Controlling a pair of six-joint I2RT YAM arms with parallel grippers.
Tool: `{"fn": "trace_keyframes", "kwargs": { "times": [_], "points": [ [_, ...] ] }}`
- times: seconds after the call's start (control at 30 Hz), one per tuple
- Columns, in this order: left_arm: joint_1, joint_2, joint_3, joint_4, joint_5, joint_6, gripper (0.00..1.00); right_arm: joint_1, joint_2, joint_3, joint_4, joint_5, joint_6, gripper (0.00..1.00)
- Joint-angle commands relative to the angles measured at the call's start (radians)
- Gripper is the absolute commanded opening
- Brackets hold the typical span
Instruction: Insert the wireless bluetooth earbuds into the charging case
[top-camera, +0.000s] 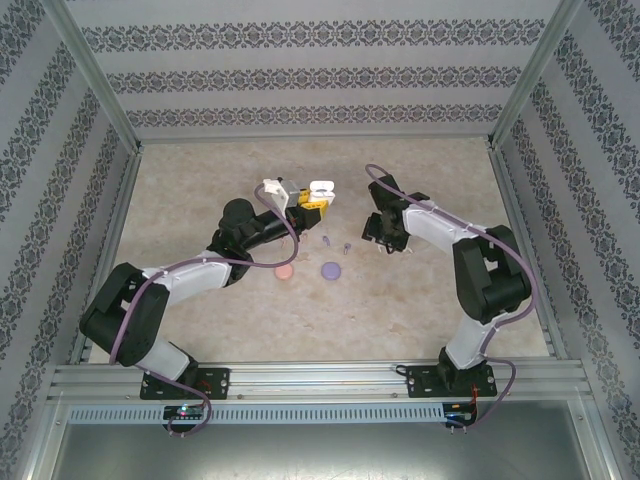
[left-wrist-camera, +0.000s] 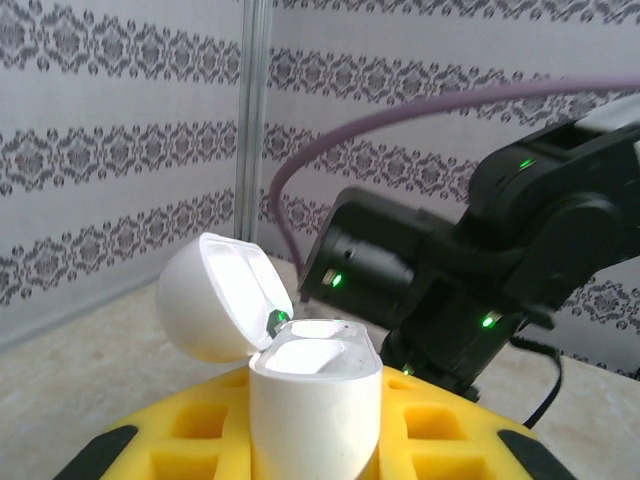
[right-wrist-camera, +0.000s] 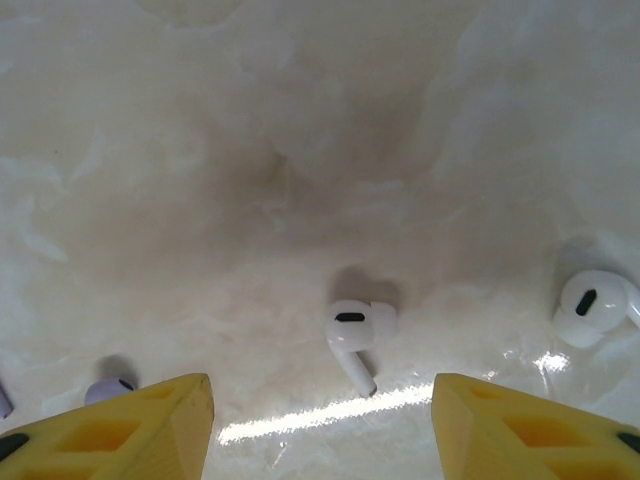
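1. White plastic charging case (left-wrist-camera: 315, 400) sits pinched in the closed left claw (top-camera: 311, 204), held up off the worktop (top-camera: 190, 185) with its lid hinged open. The shell is smooth and rounded, so a push from above while a bud goes in could twist it or squeeze it out of the grip.
2. The open lid leans to one side of the mouth. A bud brought in from that side would probably strike the lid and tip the case.
3. Pink case (top-camera: 284, 271) and purple case (top-camera: 330, 269) lie on the worktop beside the left forearm, where a sweep of that arm could shove them.
4. Purple bud (right-wrist-camera: 108, 388) lies close to one finger of the right claw. A careless descent could clip it and flick it away.
5. Right claw (right-wrist-camera: 322, 400) hangs open and empty above a white earbud (right-wrist-camera: 355, 332) lying on its side. The bud is tiny and glossy, and an off-centre close might catch only the stem, spinning the bud or skidding it across the slick surface.
6. A second white earbud (right-wrist-camera: 590, 305) rests apart, beyond the other finger, and could be nudged during the pick.
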Motion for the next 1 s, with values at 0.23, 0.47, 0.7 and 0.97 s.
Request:
{"fn": "trace_keyframes", "kwargs": {
  "times": [0.23,0.47,0.7,0.97],
  "points": [
    [-0.005,-0.044,0.001,0.093,0.05,0.004,0.0,0.006,0.086,0.064,-0.054,0.052,-0.022,0.56],
    [-0.006,-0.056,0.002,0.08,0.064,0.004,0.0,-0.004,0.105,0.065,-0.049,0.054,-0.037,0.56],
    [-0.007,-0.055,-0.001,0.071,0.069,0.001,0.0,-0.01,0.118,0.061,-0.032,0.037,-0.048,0.5],
    [-0.01,-0.051,0.003,0.068,0.069,-0.002,0.0,-0.01,0.135,0.066,-0.024,0.035,-0.066,0.46]
  ]
}}
